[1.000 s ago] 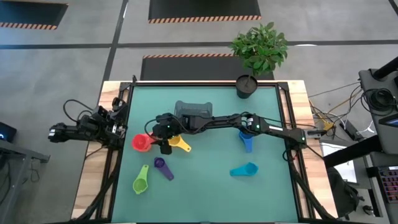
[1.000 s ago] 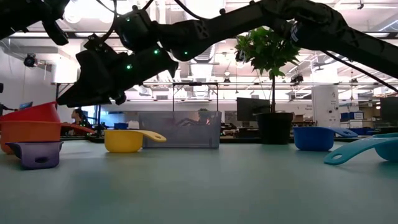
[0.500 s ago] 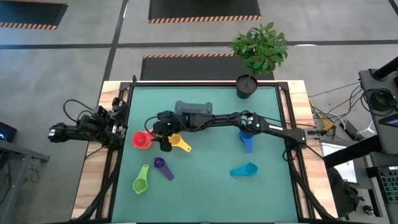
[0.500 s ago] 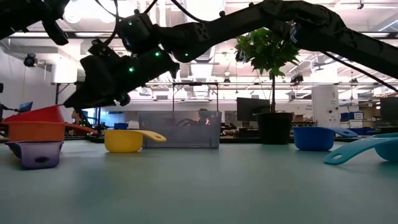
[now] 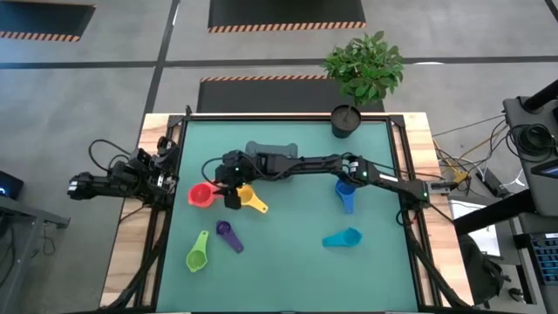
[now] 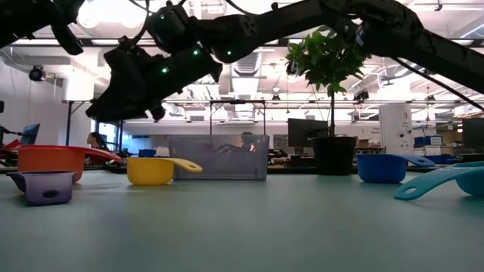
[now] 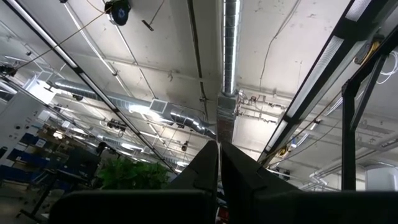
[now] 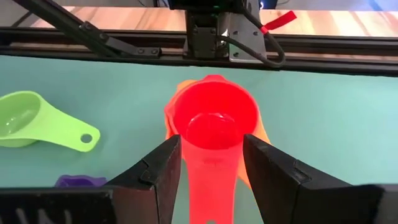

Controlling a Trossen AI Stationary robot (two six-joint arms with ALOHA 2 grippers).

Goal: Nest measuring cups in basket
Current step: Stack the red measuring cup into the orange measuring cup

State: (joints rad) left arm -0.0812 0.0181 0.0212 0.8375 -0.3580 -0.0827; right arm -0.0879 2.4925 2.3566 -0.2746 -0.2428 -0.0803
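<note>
The red cup [image 8: 214, 118] sits nested in the orange cup [image 6: 49, 162] at the table's left [image 5: 201, 194]. My right gripper [image 8: 211, 140] hangs open above them, a finger on either side of the red handle, clear of it in the low view [image 6: 121, 113]. Yellow cup [image 5: 253, 201] rests just right of the pair. Purple [image 5: 228, 234] and green [image 5: 197, 255] cups lie nearer, blue [image 5: 346, 195] and cyan [image 5: 342, 238] at the right. The grey basket [image 5: 272, 153] stands beyond. My left gripper [image 7: 219, 155] is shut, parked at the left edge.
A black plant pot [image 5: 346, 120] stands at the far edge, right of the basket. The right arm stretches across the table's middle, above the basket's near side. Bare green mat lies along the near edge [image 5: 288, 279].
The right gripper has risen off the red cup and drawn slightly toward the far edge. The red cup, tilted high in the orange cup a second ago, now sits level and low inside it.
</note>
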